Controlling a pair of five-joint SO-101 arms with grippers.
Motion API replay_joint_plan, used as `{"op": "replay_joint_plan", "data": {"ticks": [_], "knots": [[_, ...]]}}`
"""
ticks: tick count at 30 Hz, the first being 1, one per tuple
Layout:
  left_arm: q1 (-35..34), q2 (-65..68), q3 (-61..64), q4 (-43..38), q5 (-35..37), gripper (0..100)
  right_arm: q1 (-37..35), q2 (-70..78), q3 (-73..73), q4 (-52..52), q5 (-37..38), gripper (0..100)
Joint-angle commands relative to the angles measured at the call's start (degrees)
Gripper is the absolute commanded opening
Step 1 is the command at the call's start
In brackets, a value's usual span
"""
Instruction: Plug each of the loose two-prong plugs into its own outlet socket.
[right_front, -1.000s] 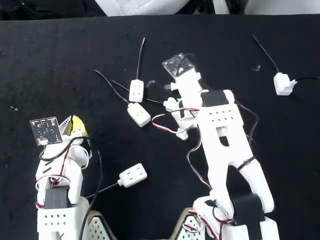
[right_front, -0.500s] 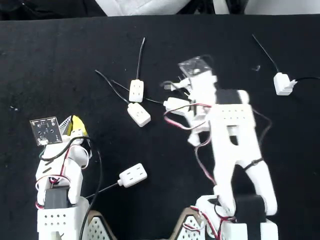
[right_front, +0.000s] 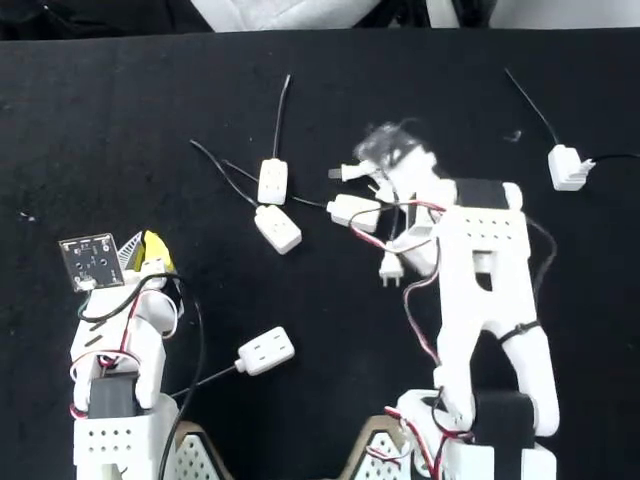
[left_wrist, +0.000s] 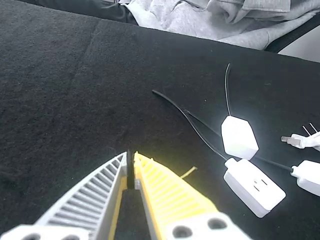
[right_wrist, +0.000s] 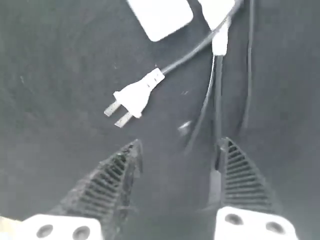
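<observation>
- One plug looks plugged in already, at the far right; the other sockets lie bare on the black surface.
- The right tool is spread wide and empty, hovering with a loose plug just ahead of its tips.
- A second plug lies beside that arm.
- The left tool is clenched on nothing, well apart from the sockets.
- By my reckoning, every insertion but one is left to do.

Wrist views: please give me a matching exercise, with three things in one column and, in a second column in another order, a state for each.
Things:
1. left gripper
2. right gripper
3. two-prong plug

States:
A. lying loose on the black table
B. open
C. shut

Pairs: 1-C, 2-B, 3-A.
</observation>
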Motion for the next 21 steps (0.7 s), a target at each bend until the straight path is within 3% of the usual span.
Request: {"op": "replay_joint_plan", "data": {"ticks": [1, 4, 6, 12, 21], "knots": [[-0.4, -0.5, -0.4, -1.1, 0.0, 3, 0.9, -0.1, 1.3, -6.4, 27.8, 24.0], [-0.4, -0.5, -0.4, -0.9, 0.0, 3, 1.3, -0.1, 8.4, -14.9, 38.9, 24.0], [-0.4, -0.5, -0.4, -1.0, 0.0, 3, 0.8, -0.1, 13.7, -21.5, 42.2, 24.0], [-0.4, -0.5, -0.4, -0.8, -0.1, 3, -2.1, -0.1, 23.0, -36.0, 42.6, 23.9], [-0.5, -0.5, -0.4, -0.8, -0.1, 3, -4.6, 1.9, 25.6, -37.5, 42.9, 19.3]]}}
